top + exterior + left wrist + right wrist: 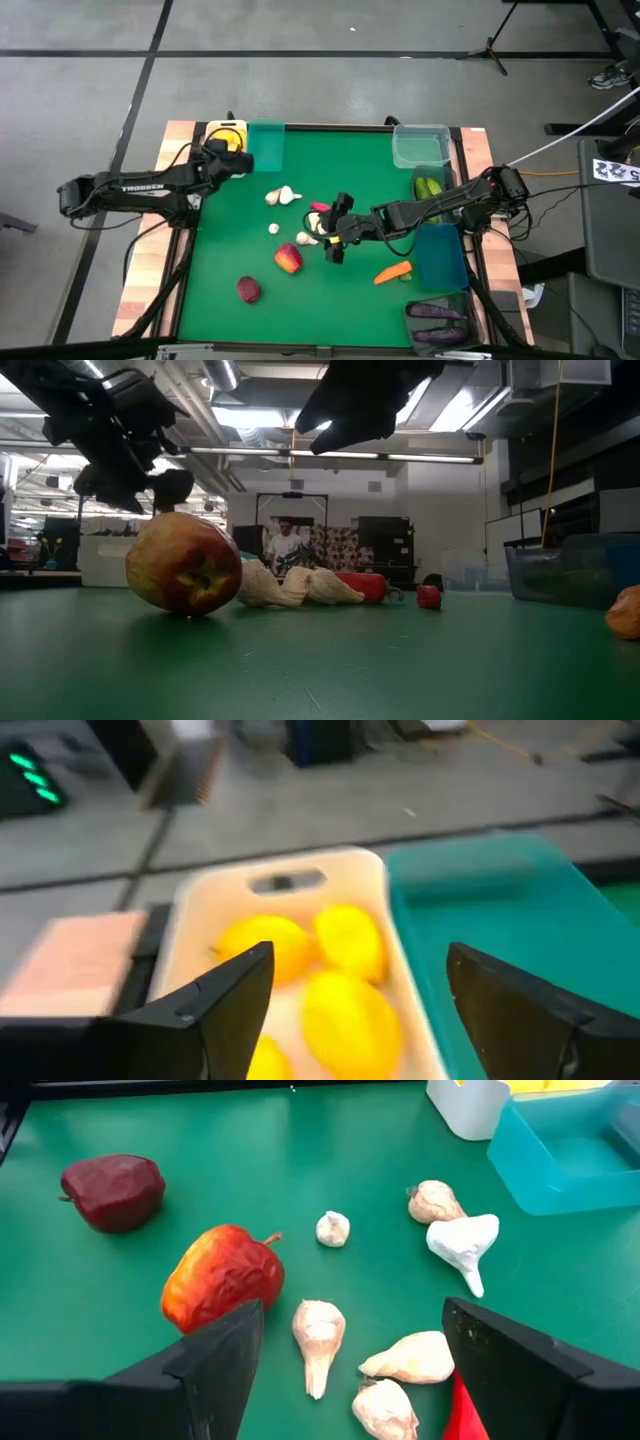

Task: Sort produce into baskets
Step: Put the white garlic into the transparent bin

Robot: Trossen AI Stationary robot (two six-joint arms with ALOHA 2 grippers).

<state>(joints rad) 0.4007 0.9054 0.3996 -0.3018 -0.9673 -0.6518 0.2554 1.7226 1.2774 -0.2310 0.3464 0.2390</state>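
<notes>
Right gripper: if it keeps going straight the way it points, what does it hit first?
Probably a garlic bulb: the open right gripper points into the garlic cluster, with the red apple just off to the side. Depth is unclear, so it could land on mat first.

Two dark, slender jointed robot arms; the left arm [140, 188] bears white "TROSSEN" lettering, and black cables trail beside both. Each hand has two dark, wedge-shaped fingers [215, 1360].
</notes>
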